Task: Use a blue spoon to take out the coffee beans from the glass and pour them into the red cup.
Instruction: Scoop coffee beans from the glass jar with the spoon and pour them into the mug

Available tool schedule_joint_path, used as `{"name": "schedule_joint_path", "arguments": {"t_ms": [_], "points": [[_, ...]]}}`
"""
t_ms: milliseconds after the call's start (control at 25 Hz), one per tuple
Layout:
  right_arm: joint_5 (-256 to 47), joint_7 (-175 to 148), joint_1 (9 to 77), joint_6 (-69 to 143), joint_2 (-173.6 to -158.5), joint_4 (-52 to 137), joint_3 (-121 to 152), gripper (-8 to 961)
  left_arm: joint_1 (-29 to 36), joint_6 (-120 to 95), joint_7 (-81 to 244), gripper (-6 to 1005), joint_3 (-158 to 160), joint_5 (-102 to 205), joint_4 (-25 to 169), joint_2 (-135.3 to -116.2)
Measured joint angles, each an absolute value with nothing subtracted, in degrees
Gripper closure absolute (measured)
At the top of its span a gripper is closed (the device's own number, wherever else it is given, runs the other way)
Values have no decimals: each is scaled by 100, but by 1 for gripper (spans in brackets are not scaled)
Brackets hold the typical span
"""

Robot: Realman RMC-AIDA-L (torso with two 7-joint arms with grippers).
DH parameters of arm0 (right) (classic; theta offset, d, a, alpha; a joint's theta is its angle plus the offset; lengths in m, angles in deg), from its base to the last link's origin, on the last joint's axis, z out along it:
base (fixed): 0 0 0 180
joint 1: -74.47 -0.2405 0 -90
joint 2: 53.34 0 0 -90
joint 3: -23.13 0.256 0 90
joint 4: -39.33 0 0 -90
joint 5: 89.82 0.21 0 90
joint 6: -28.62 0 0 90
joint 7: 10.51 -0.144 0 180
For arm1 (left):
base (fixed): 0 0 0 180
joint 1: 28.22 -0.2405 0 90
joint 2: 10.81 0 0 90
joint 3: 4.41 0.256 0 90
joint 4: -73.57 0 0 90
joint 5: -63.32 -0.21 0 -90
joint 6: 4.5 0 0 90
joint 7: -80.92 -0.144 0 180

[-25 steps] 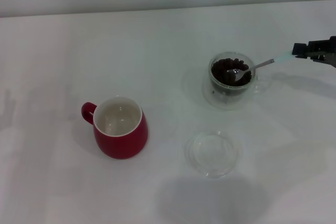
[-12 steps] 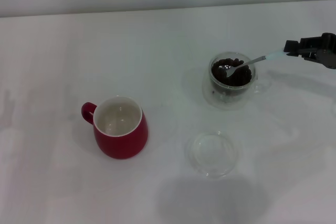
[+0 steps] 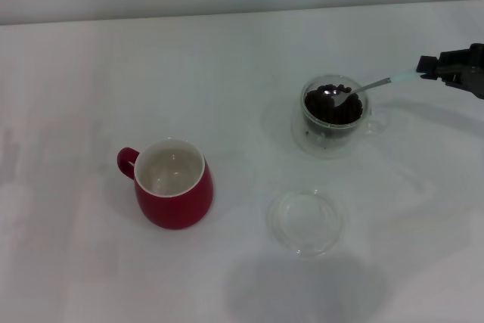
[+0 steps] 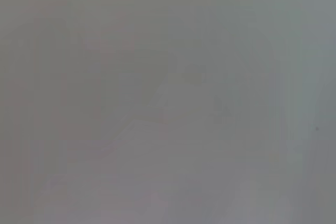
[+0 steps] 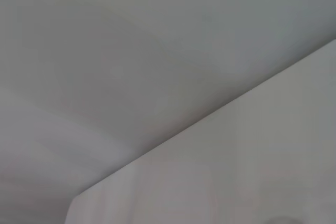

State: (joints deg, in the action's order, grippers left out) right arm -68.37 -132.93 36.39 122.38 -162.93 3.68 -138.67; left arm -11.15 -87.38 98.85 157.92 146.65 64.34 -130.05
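In the head view the glass (image 3: pixel 331 116) stands right of centre, full of coffee beans (image 3: pixel 327 107). My right gripper (image 3: pixel 428 67) comes in from the right edge, shut on the pale-blue handle of the blue spoon (image 3: pixel 367 85). The spoon slants down to the left and its metal bowl rests at the top of the beans. The red cup (image 3: pixel 172 183) stands at the left front, its white inside empty, handle to the left. My left gripper is out of view. The wrist views show only blank grey surfaces.
A shallow clear glass dish (image 3: pixel 305 222) lies in front of the glass. The white table (image 3: pixel 227 73) ends at a back edge against a pale wall.
The spoon's bowl has lifted from deep in the beans toward the top of the heap. My right gripper has risen slightly, shifted left, then drawn a little back to the right.
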Motion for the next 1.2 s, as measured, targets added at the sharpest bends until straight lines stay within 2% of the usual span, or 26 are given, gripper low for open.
{"name": "schedule_joint_path", "arguments": {"t_ms": [160,400,600,1040,1200], "points": [[-6837,-13399,3670,12218,-16251,397,-13867,805,-1102,-8736,9885,270,15792,14671,6493,-13002],[-6823,-13461,3774,12199,-16022,847,-13864,805,-1079,-8729,9885,270,15787,14677,6556,-12997],[-6696,-13473,3833,12258,-15962,949,-13859,805,-1041,-8728,9885,269,15783,14681,6567,-12995],[-6547,-13531,3885,12487,-15949,962,-13858,805,-1032,-8729,9885,269,15783,14691,6642,-12997],[-6488,-13499,3849,12672,-16049,962,-13861,805,-1019,-8729,9885,269,15783,14691,6644,-12997]]}}
